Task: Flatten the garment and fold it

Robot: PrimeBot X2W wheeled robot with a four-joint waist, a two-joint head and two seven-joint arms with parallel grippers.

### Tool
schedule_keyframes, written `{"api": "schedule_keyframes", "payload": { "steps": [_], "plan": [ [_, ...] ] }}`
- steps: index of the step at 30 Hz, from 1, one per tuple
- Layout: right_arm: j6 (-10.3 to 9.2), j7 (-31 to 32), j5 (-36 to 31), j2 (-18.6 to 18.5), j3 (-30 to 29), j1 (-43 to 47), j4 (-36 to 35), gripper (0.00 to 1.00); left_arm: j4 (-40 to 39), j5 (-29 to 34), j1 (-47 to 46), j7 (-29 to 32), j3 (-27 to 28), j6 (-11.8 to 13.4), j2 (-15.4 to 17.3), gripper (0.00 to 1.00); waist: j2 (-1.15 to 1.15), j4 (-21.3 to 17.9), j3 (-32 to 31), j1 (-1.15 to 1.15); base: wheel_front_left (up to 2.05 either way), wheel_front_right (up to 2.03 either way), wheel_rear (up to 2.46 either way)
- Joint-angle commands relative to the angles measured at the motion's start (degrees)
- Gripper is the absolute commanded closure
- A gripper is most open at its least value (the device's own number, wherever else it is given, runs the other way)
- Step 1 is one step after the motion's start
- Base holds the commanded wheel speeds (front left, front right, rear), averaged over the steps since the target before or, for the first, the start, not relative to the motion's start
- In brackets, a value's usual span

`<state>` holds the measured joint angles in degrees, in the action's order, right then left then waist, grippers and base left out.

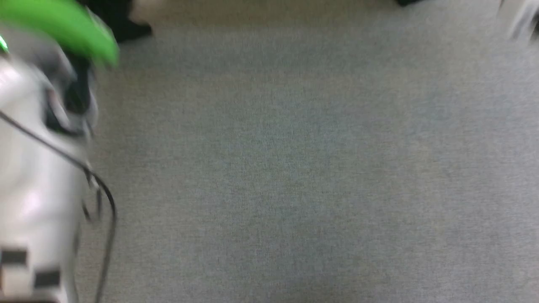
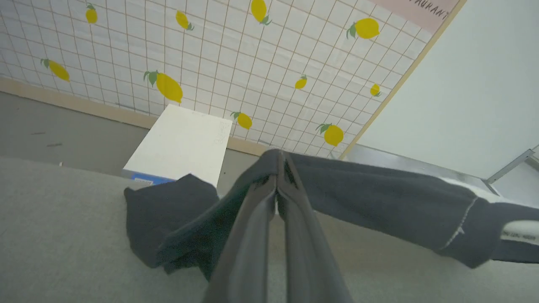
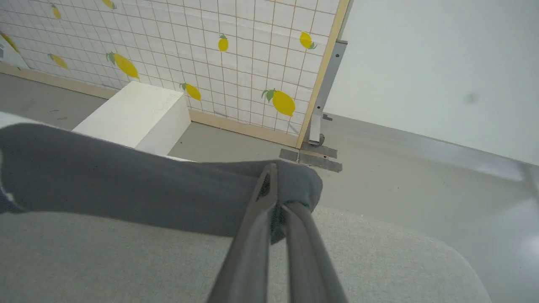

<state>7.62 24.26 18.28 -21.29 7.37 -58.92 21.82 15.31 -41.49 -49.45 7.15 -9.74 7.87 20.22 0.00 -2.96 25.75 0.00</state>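
Observation:
The garment [image 2: 379, 202] shows as dark fabric held above the grey padded surface [image 2: 63, 235]. In the left wrist view my left gripper [image 2: 278, 168] is shut on a fold of it. From there the cloth stretches right to a white patch, and a dark sleeve end [image 2: 168, 219] hangs at the left. In the right wrist view my right gripper [image 3: 273, 176] is shut on another dark end of the garment [image 3: 126, 181], which runs off to the left above the grey surface [image 3: 126, 261]. The white body and chest print are hidden.
The head view is blurred: grey surface [image 1: 294, 168], a pale forearm [image 1: 38, 168] with a green band and a dark cable [image 1: 105, 202] at the left. Beyond the surface stand a white box [image 2: 181, 143] on the floor, a lemon-patterned wall [image 2: 210, 54] and a plain pale wall [image 3: 421, 63].

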Motion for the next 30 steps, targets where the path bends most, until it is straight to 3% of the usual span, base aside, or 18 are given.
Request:
{"api": "schedule_keyframes", "payload": {
  "steps": [1, 9, 15, 22, 30],
  "plan": [
    [-0.13, 0.65, 1.46, -0.75, -0.74, 4.27, -1.58, 1.0, -1.1, 0.05, 4.55, 0.44, -0.09, 0.3, 1.22, 1.0, 0.0, 0.12, -3.96, 0.0, 0.0, 0.0, 0.0],
    [-0.13, 5.19, 4.51, 0.84, -7.47, 31.35, -15.2, 1.0, -10.23, -1.72, 29.36, 1.77, -1.28, 4.22, 0.53, 1.0, 0.0, 0.58, -10.7, 0.0, 0.0, 0.0, 0.0],
    [-0.13, 8.32, 1.53, 7.58, -13.45, 48.53, -25.35, 1.0, -15.25, -3.33, 43.37, 1.3, -1.23, 6.97, -0.77, 1.0, 0.0, 0.89, -14.83, 0.0, 0.0, 0.0, 0.0],
    [-0.13, 10.42, -3.4, 15.07, -18.63, 61.26, -31.4, 1.0, -18.33, -3.35, 52.93, 1.15, -2.13, 9.73, -1.71, 1.0, 0.0, 1.49, -17.87, 0.0, 0.0, 0.0, 0.0],
    [-0.13, 12.14, -6.98, 17.96, -20.32, 69.14, -30.8, 1.0, -20.01, -3.68, 61.31, 4.81, -4.24, 12.45, -1.13, 1.0, 0.0, 1.63, -19.67, 0.0, 0.0, 0.0, 0.0]
  ]
}}
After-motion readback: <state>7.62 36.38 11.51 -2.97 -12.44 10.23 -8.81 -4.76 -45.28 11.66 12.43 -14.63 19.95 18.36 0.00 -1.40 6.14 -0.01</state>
